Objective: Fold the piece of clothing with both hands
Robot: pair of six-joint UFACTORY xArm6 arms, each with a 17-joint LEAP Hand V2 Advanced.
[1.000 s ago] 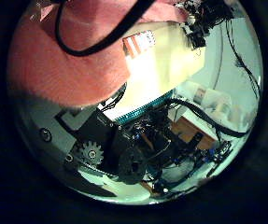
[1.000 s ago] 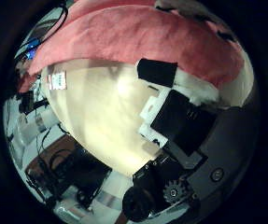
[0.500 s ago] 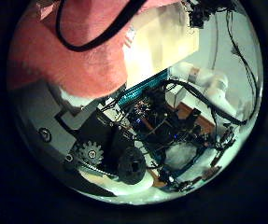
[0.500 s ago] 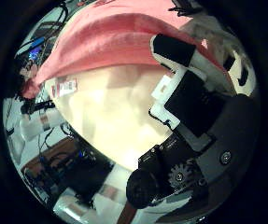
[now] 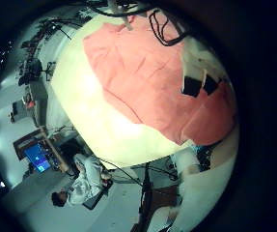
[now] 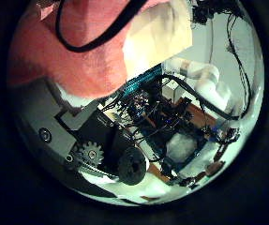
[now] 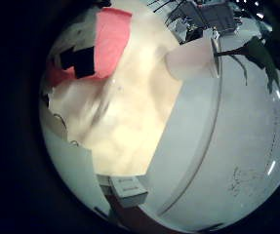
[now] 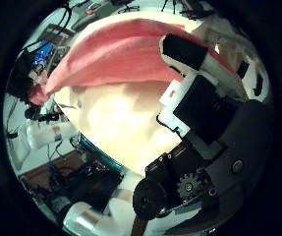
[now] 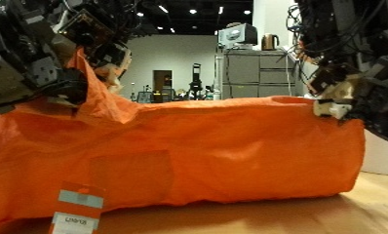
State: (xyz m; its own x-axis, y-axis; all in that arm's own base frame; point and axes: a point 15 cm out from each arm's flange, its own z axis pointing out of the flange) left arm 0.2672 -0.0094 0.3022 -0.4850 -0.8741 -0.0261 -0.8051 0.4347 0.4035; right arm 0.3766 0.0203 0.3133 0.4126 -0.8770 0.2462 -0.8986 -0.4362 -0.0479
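Observation:
An orange piece of clothing (image 9: 207,151) hangs lifted as a wide sheet, its lower edge resting on the wooden table (image 9: 337,213). A white tag (image 9: 75,209) hangs at its low corner under the left hand. My left hand (image 9: 80,44) pinches a raised peak of the cloth's top edge. My right hand (image 9: 347,93) is curled on the opposite top corner. The left little finger side palm view shows the clothing (image 5: 152,82) under dark fingertips (image 5: 198,85). In the right thumb side palm view the clothing (image 8: 121,54) stretches away from that hand's fingers (image 8: 195,57).
A grey cabinet (image 9: 252,73) with a boxy appliance on top stands behind the table. A white cylinder (image 7: 190,63) sits at the table's edge in the right little finger side palm view. Benches with electronics (image 6: 171,131) fill the room beyond the table.
Both palm views have shifted: the table top takes up less of them and more of the room shows. The cloth stays held in both hands as they rise.

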